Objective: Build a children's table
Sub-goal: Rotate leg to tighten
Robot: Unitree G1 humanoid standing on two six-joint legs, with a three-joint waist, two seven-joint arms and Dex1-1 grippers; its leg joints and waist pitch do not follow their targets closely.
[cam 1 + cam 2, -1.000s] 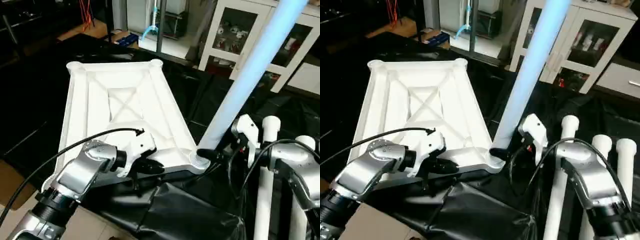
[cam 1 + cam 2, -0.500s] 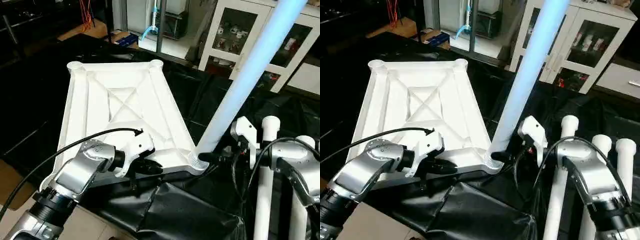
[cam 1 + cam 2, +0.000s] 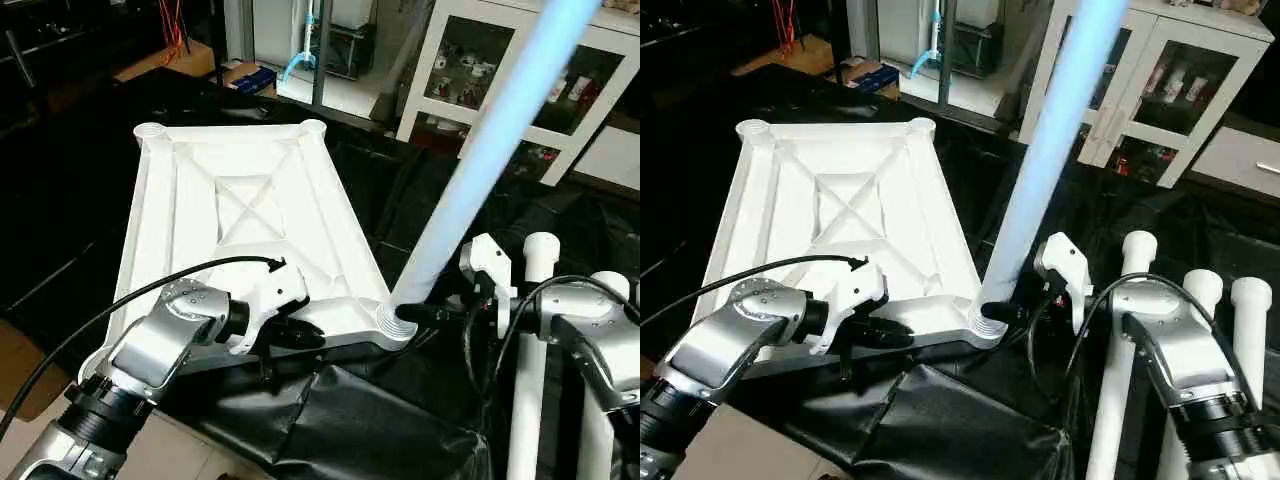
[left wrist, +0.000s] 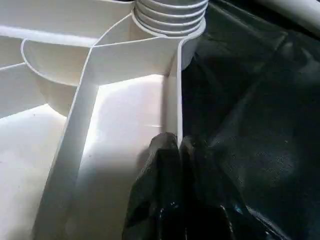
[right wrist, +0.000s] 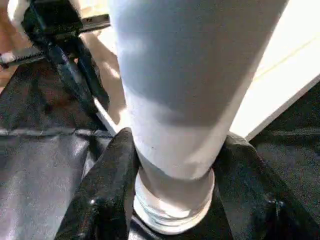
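The right pincer (image 5: 172, 200) grips the leg (image 3: 480, 170) just above the socket (image 3: 395, 325); the left pincer (image 4: 172, 150) clamps the tabletop (image 3: 250, 210) rim beside it. Best keep the leg upright while twisting it home.

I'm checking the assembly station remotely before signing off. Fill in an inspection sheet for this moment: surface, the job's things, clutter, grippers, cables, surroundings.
Surface: black sheeting, wrinkled, under the work.
Job's things: tabletop lies underside up; one leg stands tilted in the near corner socket on the robot's right; three spare legs lie at the right.
Clutter: nothing seen.
Grippers: left gripper shut on the tabletop's near rim; right gripper has a finger on each side of the leg's base.
Cables: black cable arcs over the left forearm; another loops at the right wrist.
Surroundings: white glass-door cabinet behind.
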